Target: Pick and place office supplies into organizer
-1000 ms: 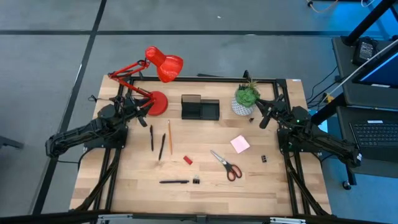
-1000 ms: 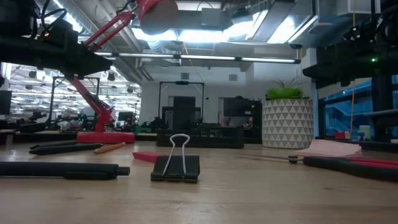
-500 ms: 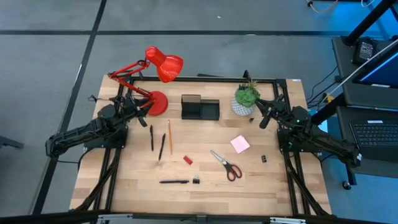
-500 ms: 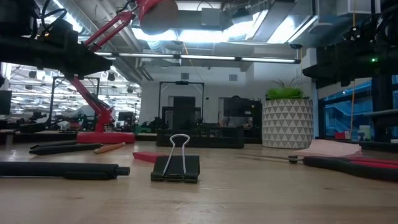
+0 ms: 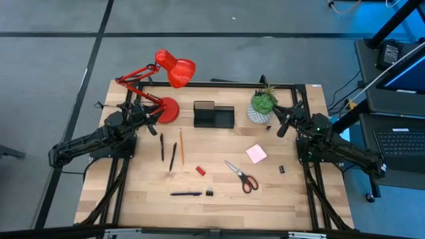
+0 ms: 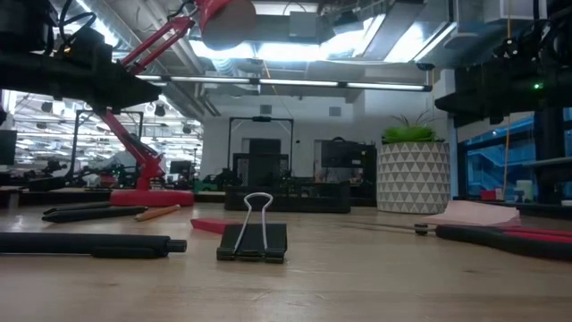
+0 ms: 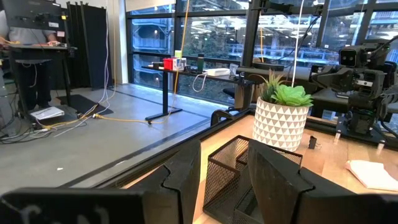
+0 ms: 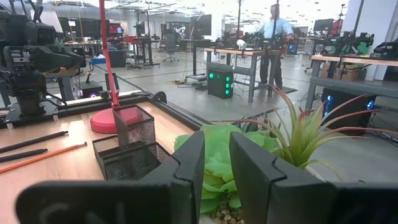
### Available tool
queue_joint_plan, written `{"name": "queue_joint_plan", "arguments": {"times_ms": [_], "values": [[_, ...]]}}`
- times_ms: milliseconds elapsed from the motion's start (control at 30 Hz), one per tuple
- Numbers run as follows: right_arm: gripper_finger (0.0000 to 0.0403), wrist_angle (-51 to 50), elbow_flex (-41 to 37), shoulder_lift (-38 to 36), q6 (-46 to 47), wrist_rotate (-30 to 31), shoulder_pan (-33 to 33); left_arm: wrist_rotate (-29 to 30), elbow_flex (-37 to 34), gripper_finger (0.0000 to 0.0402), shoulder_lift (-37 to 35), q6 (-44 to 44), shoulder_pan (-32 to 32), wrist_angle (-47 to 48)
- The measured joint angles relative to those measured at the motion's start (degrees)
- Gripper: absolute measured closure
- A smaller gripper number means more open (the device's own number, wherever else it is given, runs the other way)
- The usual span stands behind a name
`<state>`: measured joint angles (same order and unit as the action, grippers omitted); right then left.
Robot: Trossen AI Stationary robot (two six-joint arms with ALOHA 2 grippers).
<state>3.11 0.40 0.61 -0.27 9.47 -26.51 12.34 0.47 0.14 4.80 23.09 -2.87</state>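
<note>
We judge the task unstarted: every supply lies loose on the table (image 5: pixel 219 206). Nearest the front edge lie a black pen (image 5: pixel 186 194) and binder clip (image 5: pixel 209 193); farther back the scissors (image 5: pixel 242 176), red block (image 5: pixel 200 170), sticky-note pad (image 5: pixel 256 154), pencil (image 5: pixel 180 141) and two pens (image 5: pixel 161 146). The black mesh organizer (image 5: pixel 214 115) stands at the far edge. Left gripper (image 7: pixel 224 180) and right gripper (image 8: pixel 216 163) hover near the rear corners, fingers narrowly parted, holding nothing.

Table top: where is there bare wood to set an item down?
Bare: the front strip below the black pen and binder clip, and the patch between the organizer and the scissors. Crowded: around the two pens and pencil, and from the sticky-note pad to the plant pot.
</note>
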Motion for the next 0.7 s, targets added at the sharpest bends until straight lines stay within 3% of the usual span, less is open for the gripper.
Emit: {"name": "queue_joint_plan", "arguments": {"times_ms": [700], "values": [[0.0323, 0.0, 0.0, 0.0, 0.0, 0.0, 0.01, -0.93, -0.01, 0.0274, 0.01, -0.83, -0.17, 0.02]]}}
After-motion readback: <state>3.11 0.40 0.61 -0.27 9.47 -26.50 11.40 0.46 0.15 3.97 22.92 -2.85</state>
